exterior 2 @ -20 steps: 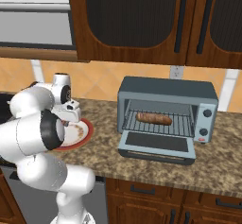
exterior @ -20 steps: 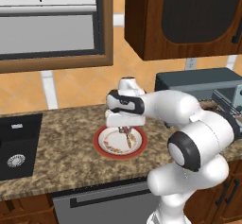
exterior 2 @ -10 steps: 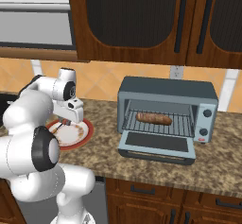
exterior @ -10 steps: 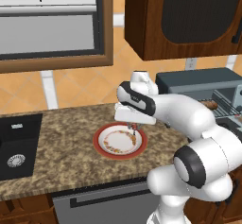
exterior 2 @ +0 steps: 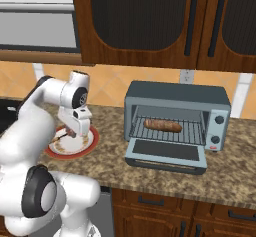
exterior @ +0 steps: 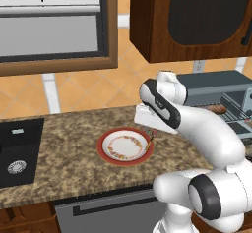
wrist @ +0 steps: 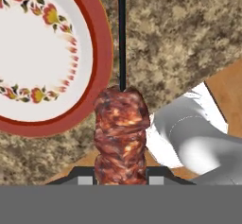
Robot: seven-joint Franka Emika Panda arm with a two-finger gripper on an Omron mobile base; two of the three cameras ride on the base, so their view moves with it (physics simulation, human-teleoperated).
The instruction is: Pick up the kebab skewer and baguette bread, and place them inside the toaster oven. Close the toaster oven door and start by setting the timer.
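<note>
I've lifted the kebab skewer (wrist: 121, 133) off the plate (exterior: 109, 134), gripper (wrist: 121, 179) apparently pinching it; toaster oven (exterior 2: 176, 126) next.

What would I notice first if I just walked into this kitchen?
Probably the big white robot arm, its gripper holding a meaty kebab skewer above the counter beside a red-rimmed plate. Next, the blue-grey toaster oven to the right, its door dropped open and a golden baguette bread lying on the rack.
</note>
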